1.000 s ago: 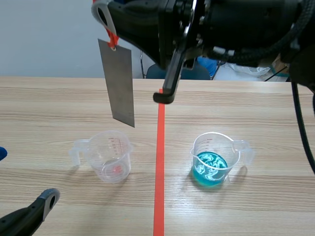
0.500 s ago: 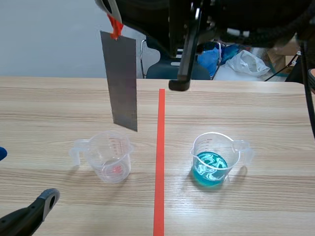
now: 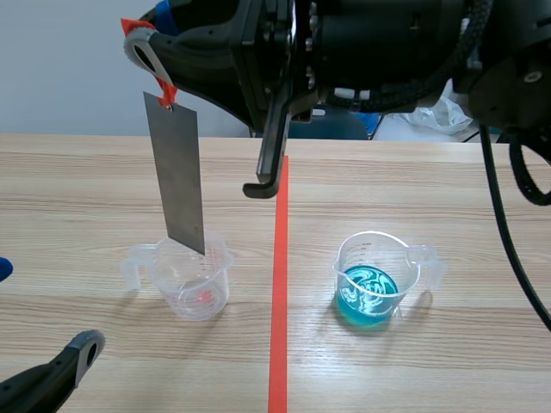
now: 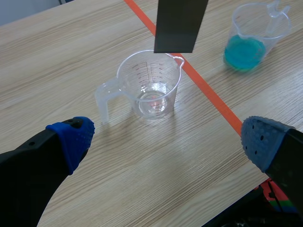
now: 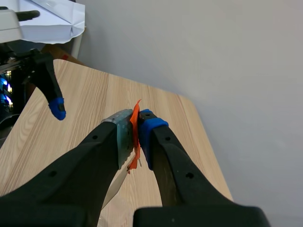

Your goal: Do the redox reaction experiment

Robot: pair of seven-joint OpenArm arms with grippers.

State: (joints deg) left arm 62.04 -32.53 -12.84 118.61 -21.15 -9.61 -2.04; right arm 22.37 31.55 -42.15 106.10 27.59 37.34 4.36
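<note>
A grey metal sheet (image 3: 176, 176) hangs upright from an orange-red tag (image 3: 164, 90), and my right gripper (image 3: 146, 47), raised across the scene's top, is shut on that tag (image 5: 135, 137). The sheet's lower edge (image 4: 177, 28) hangs just over the rim of an empty clear measuring cup (image 3: 194, 274) (image 4: 150, 85) left of the tape line. A second clear cup (image 3: 375, 280) (image 4: 250, 35) holding blue liquid stands right of the line. My left gripper (image 3: 39, 310) (image 4: 165, 137) is open, low at the near left, short of the empty cup.
An orange-red tape line (image 3: 280, 284) runs down the table's middle between the cups. A chair (image 3: 297, 125) and a white bag (image 3: 430, 112) lie beyond the table's far edge. The right arm's black bulk spans the scene's top.
The right gripper has swung left and lower with the sheet, bringing its bottom edge from above the table down to the empty cup's rim. The left arm and both cups stayed put.
</note>
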